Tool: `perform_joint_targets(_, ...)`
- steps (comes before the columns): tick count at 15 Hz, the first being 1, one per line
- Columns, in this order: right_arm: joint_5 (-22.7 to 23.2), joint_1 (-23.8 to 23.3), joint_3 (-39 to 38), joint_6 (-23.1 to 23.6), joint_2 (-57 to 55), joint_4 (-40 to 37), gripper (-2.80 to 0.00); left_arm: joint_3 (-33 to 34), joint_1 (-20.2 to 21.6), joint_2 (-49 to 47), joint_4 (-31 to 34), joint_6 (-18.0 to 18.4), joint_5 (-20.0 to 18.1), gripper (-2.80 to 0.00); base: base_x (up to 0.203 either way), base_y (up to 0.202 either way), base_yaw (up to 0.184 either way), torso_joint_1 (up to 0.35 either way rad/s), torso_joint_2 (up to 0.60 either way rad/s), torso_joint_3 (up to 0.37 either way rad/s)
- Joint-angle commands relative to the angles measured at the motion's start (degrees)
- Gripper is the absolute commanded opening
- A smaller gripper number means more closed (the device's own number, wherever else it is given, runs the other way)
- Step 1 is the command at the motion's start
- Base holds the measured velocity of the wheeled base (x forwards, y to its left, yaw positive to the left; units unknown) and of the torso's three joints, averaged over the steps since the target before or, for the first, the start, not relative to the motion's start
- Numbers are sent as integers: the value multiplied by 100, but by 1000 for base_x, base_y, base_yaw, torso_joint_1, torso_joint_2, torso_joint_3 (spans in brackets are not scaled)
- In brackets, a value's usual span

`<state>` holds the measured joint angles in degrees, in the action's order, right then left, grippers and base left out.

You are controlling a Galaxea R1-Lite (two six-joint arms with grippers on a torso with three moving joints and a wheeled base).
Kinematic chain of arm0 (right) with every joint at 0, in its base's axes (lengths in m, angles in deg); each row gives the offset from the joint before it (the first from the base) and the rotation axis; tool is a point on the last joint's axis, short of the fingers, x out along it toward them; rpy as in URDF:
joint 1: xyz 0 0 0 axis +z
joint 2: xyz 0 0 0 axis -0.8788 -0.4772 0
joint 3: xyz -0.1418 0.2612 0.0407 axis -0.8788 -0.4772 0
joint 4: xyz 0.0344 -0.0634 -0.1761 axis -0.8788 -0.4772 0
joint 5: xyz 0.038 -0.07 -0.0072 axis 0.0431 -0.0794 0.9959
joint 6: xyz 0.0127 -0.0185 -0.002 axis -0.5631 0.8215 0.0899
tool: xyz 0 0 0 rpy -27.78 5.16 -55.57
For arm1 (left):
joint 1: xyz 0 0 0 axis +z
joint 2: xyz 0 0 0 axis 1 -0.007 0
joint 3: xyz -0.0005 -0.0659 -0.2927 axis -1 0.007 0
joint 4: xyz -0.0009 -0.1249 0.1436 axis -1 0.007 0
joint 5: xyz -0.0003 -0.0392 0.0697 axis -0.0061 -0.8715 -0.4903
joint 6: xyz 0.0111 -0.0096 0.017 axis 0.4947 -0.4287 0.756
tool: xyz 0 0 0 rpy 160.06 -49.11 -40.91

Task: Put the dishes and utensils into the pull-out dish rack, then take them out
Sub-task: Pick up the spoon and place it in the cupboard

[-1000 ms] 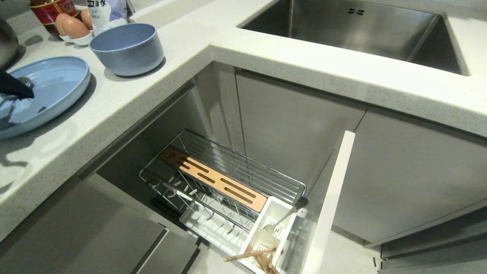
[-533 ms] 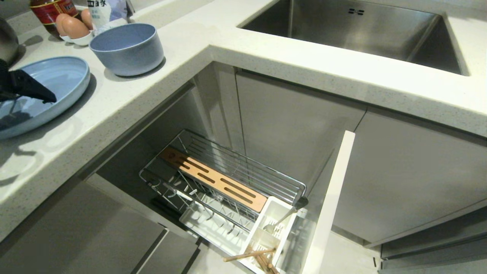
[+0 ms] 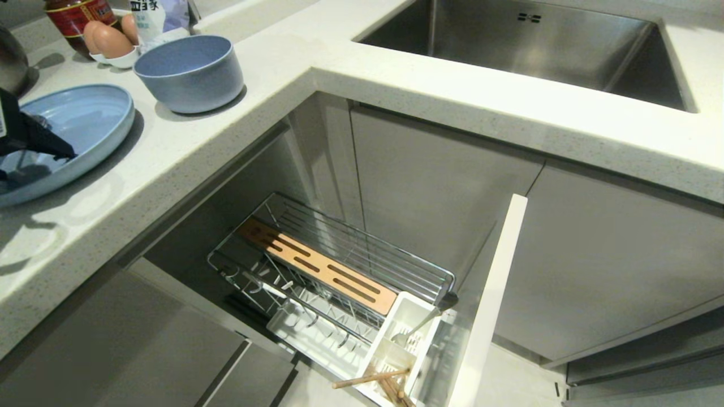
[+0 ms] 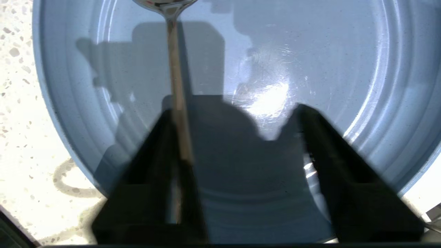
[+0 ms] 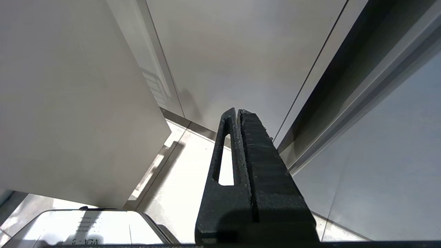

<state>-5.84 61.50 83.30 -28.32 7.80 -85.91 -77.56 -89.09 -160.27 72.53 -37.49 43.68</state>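
Setting: home kitchen. Evidence: speckled pale stone countertop (image 3: 237, 141) wrapping a corner, with an undermounted steel sink (image 3: 537, 48). Flat grey cabinet fronts (image 3: 441, 198) below. Pull-out dish rack (image 3: 339, 282) drawn out of the base cabinet. Eggs (image 3: 107, 39), a sauce bottle (image 3: 70, 14) and blue tableware stand on the counter.

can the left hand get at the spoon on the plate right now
Probably yes. The left hand hangs right over the plate, fingers apart, and the spoon handle lies by one finger with nothing over it. It sits off-centre in the gap, so a small sideways shift may help.
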Motion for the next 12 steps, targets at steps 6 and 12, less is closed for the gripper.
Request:
perform_joint_targets(6,3,0,0,0,0,0,-280,5,2,-2,52,-6,23,-280,0,0,0,0,0,0)
perform_joint_targets(12,0,0,0,0,0,0,-280,-47,-8,158,64,-6,-2,-280,0,0,0,0,0,0)
